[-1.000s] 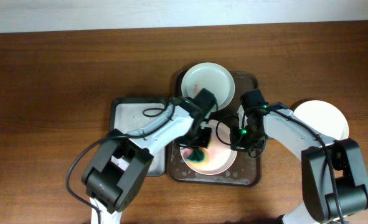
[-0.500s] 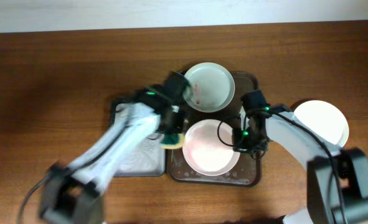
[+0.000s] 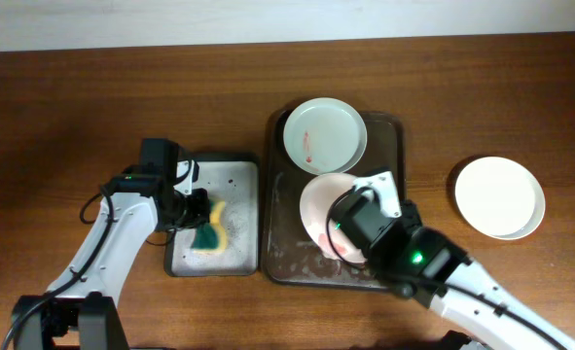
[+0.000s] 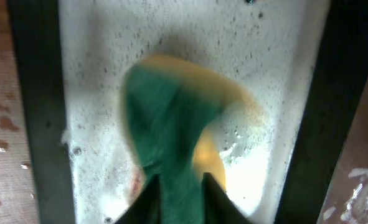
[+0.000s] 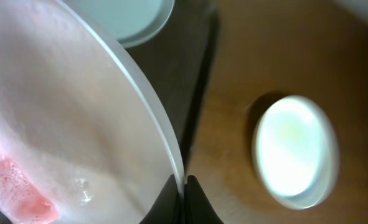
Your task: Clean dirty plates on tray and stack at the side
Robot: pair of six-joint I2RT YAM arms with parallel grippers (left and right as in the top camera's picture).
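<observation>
Right hand (image 5: 184,186) pinches rim of soapy pink plate (image 5: 65,124), tilted over tray (image 3: 275,243). Clean white plate (image 3: 499,197) lies rightward, well apart; right arm nearer. Left hand (image 4: 177,186) releases sponge (image 4: 165,118).

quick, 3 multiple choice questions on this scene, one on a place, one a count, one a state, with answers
1. Where is the sponge?
A over the small tray
B on the bare table
C on a plate

2. How many plates show in the overhead view?
A two
B four
C three

3. The right gripper is:
A open
B shut on the pink plate
C shut on the sponge

Answers:
1. A, the left gripper releases it over that tray's wet inside.
2. C, the smeared plate, the pink plate and the clean plate.
3. B, its fingers pinch that plate's rim.
</observation>
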